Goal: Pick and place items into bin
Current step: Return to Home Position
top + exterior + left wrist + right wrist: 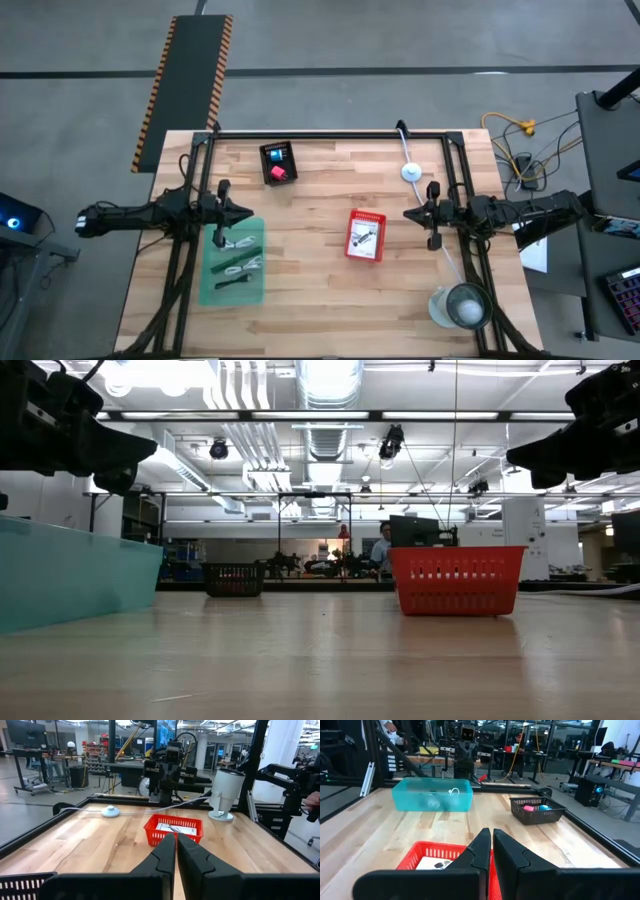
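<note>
Both arms of the robot hang above the wooden surface (320,300), one at each side, with the task's things spread between them; the left claw (243,213) sits at the far end of a teal tub (215,290), its 2 dark fingers (160,855) drawn narrow with only a thin slit between them and holding nothing; the right claw (408,213) faces it from across the surface, just beside the red bin (366,212), its fingers (512,852) likewise pressed close and empty; white printed packets (364,236) lie inside the red bin, which stands near the middle of the surface; a red cube (278,173) and a blue cube (277,156) rest together in a small black basket (265,165) toward the far edge; black and white cable pieces (240,265) lie in the teal tub on the left arm's side; a white lamp stands at the near corner on the right arm's side, well apart from the bin; a person is visible far off in the room behind the surface in the low view.
</note>
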